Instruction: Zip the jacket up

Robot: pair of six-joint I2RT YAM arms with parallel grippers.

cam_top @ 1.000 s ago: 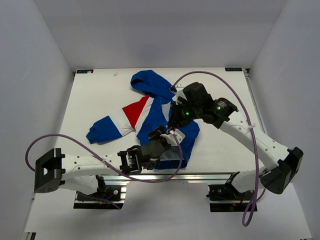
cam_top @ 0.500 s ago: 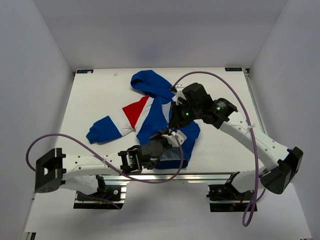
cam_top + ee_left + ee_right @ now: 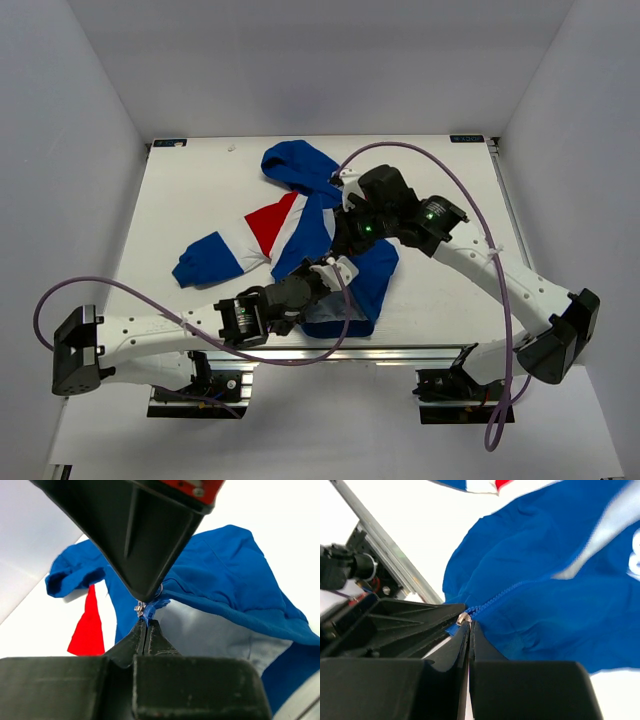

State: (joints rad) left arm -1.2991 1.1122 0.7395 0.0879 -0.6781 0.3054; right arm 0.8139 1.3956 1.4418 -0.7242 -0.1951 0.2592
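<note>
Two pinches hold the jacket (image 3: 300,170) at its zipper (image 3: 510,592): left tool (image 3: 146,625) newly clamped, right tool (image 3: 470,627) unchanged.

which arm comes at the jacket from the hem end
The left arm, lying along the near edge, jaws shut at the zip's bottom end. The right arm reaches over the jacket from the right side.

Matt cloth jacket (image 3: 303,236), metal slider (image 3: 140,609)

On table (image 3: 200,190), jacket (image 3: 312,232); left claw (image 3: 146,622), right claw (image 3: 470,624) atop it.
</note>
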